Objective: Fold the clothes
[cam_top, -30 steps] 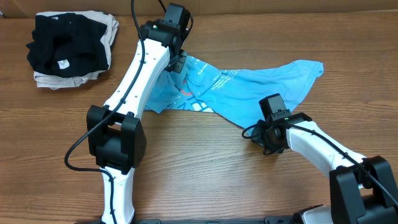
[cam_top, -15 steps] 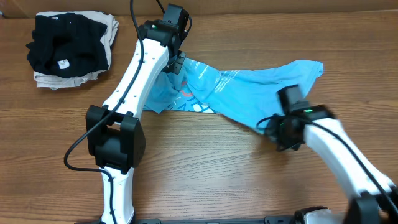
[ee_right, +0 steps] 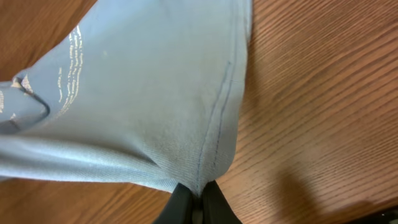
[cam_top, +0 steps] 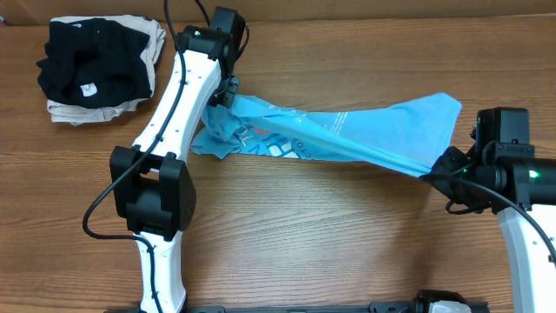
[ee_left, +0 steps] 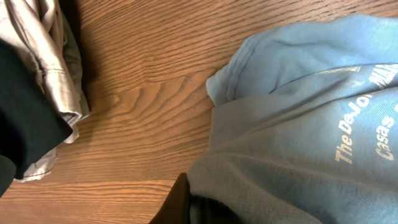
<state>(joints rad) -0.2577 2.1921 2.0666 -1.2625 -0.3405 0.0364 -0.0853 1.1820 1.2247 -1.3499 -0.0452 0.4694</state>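
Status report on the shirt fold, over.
Left gripper shut on blue T-shirt, bunched end. Right gripper shut on opposite hem, shirt stretched between them. Black garment on beige garment, far corner, well apart.

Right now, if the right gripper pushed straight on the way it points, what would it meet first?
The light-blue T-shirt itself: the right gripper is shut on its seamed edge, and the cloth stretches away directly ahead of it. Beside it only bare table shows; depth is hard to judge.
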